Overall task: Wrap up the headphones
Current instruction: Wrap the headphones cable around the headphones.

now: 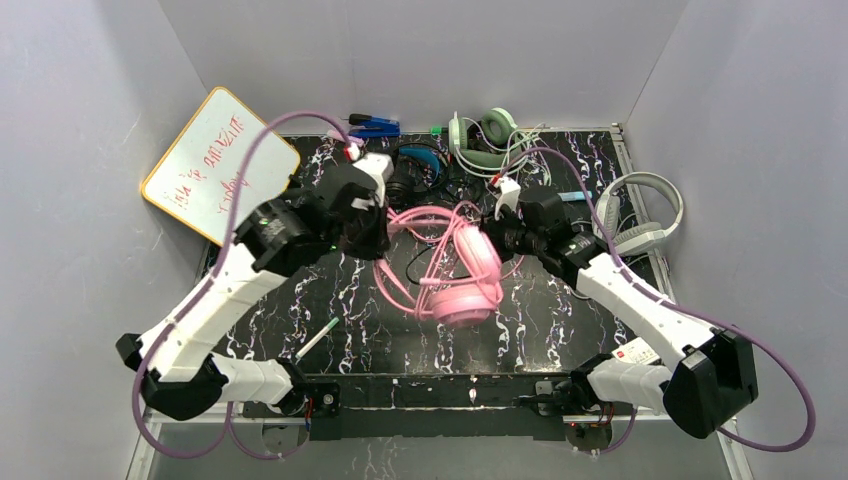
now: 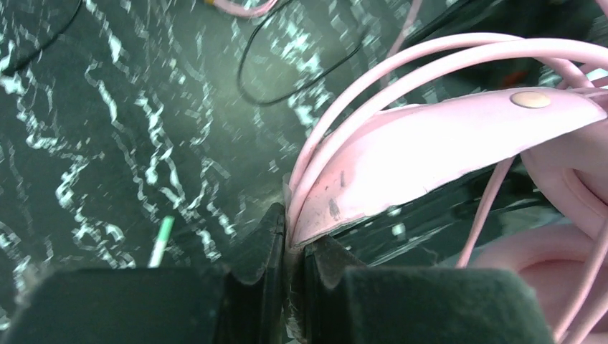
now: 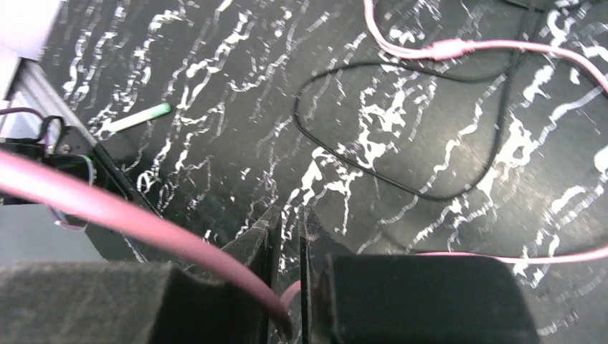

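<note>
1. While the left end effector [image 2: 292,240] is pinched tight on the end of the pink headband [image 2: 430,143], right where two pink loops run in, the right end effector [image 3: 289,215] has its jaws almost together with the pink cord [image 3: 107,204] passing between them.
2. Both are on the pink headphones [image 1: 470,275]. They hang in the air above mid-counter between the two arms, with the cups toward the near side and the cord looping off to the left.
3. Headset count is four:
   - the pink one
   - the black-and-blue headphones [image 1: 420,162] at the back, just behind the left arm's wrist
   - a green-and-white headset [image 1: 480,140] at back center
   - the white-grey headphones [image 1: 640,215] out at the right edge
4. Other bits, one of each:
   - a thin black cord [image 3: 401,186] lying in a loop on the counter [image 1: 350,310]
   - a green-tipped pen [image 1: 315,340] near the left arm
   - a whiteboard [image 1: 215,165] leaning at the left wall, past the counter's edge
5. For room, the back edge is crowded with headsets and tangled cords. Open marbled surface shows on the near half, either side of the pink cups. Grey walls close in on the left, back and right.
</note>
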{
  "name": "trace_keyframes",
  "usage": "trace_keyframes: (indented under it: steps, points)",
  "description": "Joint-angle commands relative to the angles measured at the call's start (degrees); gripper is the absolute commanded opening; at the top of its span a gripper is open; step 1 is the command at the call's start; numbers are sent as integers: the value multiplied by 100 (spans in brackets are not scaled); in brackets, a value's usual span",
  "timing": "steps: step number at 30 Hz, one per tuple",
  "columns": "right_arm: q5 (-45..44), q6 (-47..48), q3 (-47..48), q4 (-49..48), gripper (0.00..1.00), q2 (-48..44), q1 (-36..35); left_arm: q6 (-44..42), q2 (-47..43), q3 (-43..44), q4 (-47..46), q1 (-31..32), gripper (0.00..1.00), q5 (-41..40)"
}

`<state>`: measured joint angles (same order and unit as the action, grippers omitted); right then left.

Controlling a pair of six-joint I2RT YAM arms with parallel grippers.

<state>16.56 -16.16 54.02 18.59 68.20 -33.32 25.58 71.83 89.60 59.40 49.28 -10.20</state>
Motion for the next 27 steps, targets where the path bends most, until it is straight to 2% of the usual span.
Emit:
trace_keyframes:
  steps: [1,5,9,15,27]
  points:
    - [864,-256,-504,-2073,23,-267,35,908,-116,1268,321,25,0,558]
    - [1193,-402,-762,-3239,22,-250,32,1287,81,1971,533,27,0,791]
    - [1407,-441,-742,-3719,22,16,35,1461,334,2475,617,24,0,856]
    - [1729,-520,-953,-4038,22,290,36,1884,665,3405,734,28,0,53]
    - [2223,-1158,-2136,-5442,24,334,4,2537,843,3509,-194,21,0,-62]
